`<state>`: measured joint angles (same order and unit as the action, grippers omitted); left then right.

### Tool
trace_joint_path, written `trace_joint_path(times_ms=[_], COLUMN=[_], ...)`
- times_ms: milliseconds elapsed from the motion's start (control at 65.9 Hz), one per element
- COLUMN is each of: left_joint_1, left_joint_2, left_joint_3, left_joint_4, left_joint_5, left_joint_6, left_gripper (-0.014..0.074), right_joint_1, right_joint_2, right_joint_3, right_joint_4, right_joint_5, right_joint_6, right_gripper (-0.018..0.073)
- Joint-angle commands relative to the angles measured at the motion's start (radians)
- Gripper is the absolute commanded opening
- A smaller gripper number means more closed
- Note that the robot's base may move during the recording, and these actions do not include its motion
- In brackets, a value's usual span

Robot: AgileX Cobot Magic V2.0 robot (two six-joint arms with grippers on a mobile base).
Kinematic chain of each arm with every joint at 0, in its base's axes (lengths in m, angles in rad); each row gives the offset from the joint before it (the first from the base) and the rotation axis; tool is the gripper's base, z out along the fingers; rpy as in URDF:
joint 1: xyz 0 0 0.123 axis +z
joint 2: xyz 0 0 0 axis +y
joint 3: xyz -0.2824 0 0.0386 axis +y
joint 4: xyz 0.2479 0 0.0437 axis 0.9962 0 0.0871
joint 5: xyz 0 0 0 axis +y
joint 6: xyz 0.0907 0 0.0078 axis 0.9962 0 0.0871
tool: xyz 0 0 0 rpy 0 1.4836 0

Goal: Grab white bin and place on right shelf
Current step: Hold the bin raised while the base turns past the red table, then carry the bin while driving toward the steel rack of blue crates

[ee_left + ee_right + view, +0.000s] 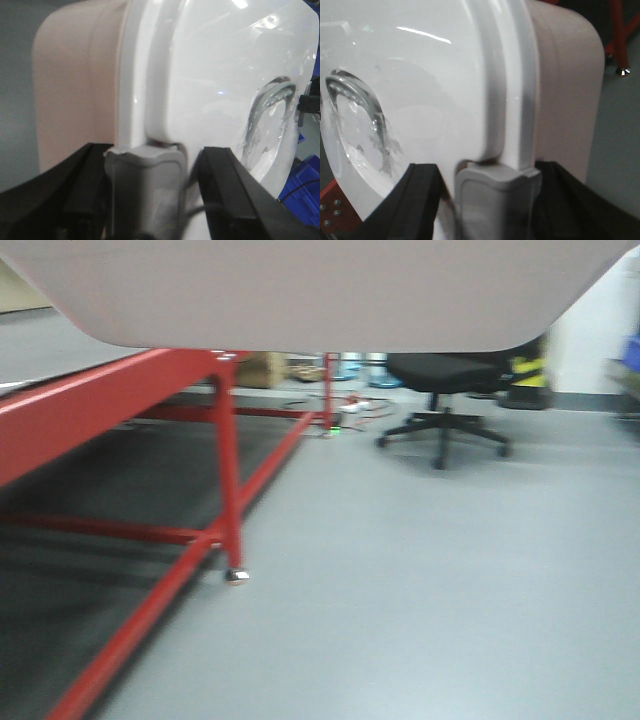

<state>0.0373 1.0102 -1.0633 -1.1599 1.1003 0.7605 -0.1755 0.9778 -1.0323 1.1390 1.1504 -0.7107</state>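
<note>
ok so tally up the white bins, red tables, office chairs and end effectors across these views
white bin: 1
red table: 1
office chair: 1
end effectors: 2 (left end effector, right end effector)
total: 5

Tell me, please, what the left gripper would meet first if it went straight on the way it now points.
The white bin: its grey latch sits right between the jaws of the left gripper, seemingly in contact, though depth is unclear.
</note>
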Motion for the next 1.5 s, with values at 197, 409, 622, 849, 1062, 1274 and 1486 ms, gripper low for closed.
trace_joint_path(times_ms=[197,409,622,849,1062,1274,1486], left_joint_1=[-0.024,-0.024,-0.024,-0.024,-0.024,-0.024,-0.024], left_joint_2=[-0.024,-0.024,-0.024,-0.024,-0.024,-0.024,-0.024], left_joint_3=[-0.035,-0.035,-0.035,-0.035,-0.035,-0.035,-0.035], left_joint_4=[-0.198,-0.198,-0.198,-0.198,-0.198,-0.198,-0.198], left_joint_5=[0.085,0.085,0.085,0.085,0.085,0.085,0.085], left_joint_6=[0.008,0.008,0.008,0.008,0.008,0.008,0.008], left_gripper=[0.0241,0.0241,0.0241,0.0241,0.0241,0.0241,0.0241], right_joint_1=[0.017,0.017,0.017,0.017,0.017,0.017,0.017], right_joint_2=[-0.021,-0.021,-0.021,-0.021,-0.021,-0.021,-0.021], right_joint_3=[-0.038,-0.038,-0.038,-0.038,-0.038,-0.038,-0.038], right_joint_4=[0.194,0.194,0.194,0.194,0.194,0.194,0.194], right_joint_5=[0.117,0.117,0.118,0.119,0.119,0.119,0.12], right_joint_6=[-0.008,-0.008,-0.008,-0.008,-0.008,-0.008,-0.008], right_gripper=[0.0424,0.0424,0.0424,0.0424,0.0424,0.0424,0.0424])
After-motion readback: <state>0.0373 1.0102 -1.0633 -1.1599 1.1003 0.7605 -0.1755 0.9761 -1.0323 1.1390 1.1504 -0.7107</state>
